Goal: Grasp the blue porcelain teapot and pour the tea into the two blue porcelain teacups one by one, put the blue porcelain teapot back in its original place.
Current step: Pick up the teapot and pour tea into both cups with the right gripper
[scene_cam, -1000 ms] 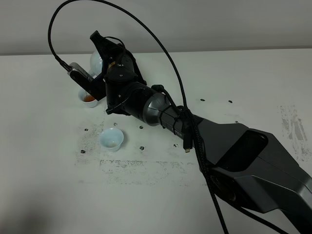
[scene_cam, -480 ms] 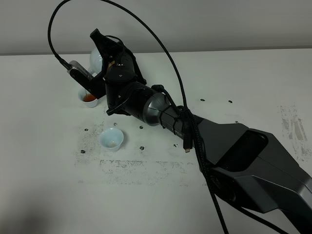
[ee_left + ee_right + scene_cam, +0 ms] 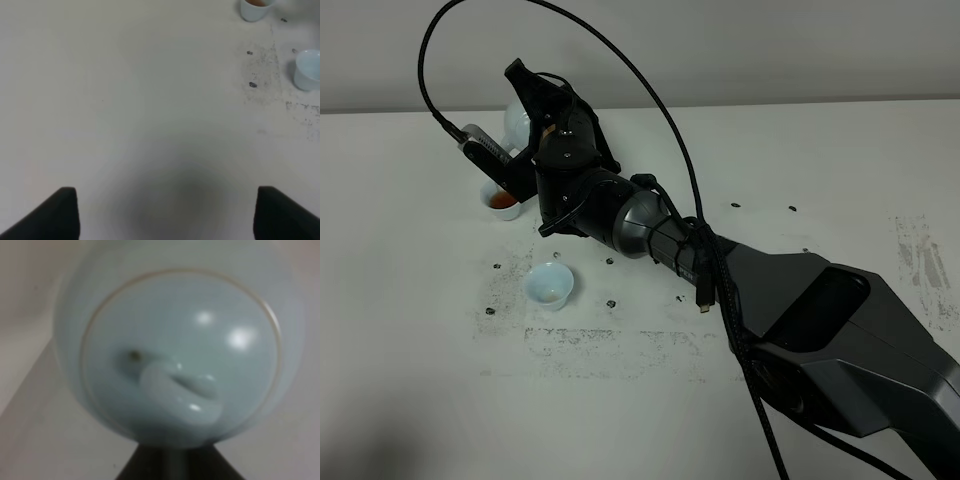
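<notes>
I have the right gripper [image 3: 175, 463] reached across to the table's far left, its jaws pressed together on the very pale blue glossy round porcelain teapot [image 3: 516, 126], whose domed lid [image 3: 180, 360] fills the right wrist view. The teapot is held in the air close to the far edge of the white table [image 3: 410, 380], where it meets the wall. Just in front of it is 1 small pale blue handleless cup [image 3: 503, 203] holding reddish-brown tea [image 3: 502, 201]; a 2nd matching cup [image 3: 548, 287] stands nearer me, apart from the first, among dark specks. The left gripper [image 3: 167, 215] has its jaws spread wide over bare tabletop, both cups well clear. Open table lies left and front.
</notes>
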Tool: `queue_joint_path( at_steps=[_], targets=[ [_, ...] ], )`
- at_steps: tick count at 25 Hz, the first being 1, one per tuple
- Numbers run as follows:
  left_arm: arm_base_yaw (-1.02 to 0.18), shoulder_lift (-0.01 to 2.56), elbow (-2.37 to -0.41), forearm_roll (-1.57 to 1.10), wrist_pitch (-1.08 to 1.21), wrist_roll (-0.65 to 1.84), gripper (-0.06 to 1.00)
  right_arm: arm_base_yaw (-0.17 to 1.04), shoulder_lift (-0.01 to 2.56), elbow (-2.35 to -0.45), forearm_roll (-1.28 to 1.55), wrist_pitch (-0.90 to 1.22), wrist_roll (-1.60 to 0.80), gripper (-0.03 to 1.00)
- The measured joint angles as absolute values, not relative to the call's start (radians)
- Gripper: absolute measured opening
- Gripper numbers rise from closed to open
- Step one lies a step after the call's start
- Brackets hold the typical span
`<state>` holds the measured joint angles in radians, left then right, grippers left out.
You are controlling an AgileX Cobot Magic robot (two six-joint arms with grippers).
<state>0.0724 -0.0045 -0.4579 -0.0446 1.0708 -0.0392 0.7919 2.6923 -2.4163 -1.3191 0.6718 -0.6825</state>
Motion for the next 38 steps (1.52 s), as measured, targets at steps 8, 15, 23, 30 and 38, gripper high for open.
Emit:
queue_joint_path(
  at_steps=[8, 15, 23, 30, 38],
  targets=[
    [0.072, -0.005, -0.458, -0.045, 1.071, -0.039, 0.68, 0.792, 2.692, -2.416, -1.319, 0.672, -0.681, 0.06],
    [0.072, -0.005, -0.458, -0.045, 1.071, -0.039, 0.68, 0.792, 2.692, -2.416, -1.320, 0.672, -0.681, 0.06],
    [0.072, -0.005, -0.458, -0.045, 1.071, -0.039, 0.68, 0.792, 2.692, -2.416, -1.321, 0.672, -0.681, 0.06],
    [0.072, -0.005, -0.458, -0.045, 1.071, -0.039, 0.68, 0.792, 2.692, -2.416, -1.326, 0.672, -0.681, 0.06],
    [0.072, -0.005, -0.458, -0.045, 1.071, -0.039, 0.68, 0.792, 2.692, -2.416, -1.327, 0.672, -0.680, 0.06]
  ],
)
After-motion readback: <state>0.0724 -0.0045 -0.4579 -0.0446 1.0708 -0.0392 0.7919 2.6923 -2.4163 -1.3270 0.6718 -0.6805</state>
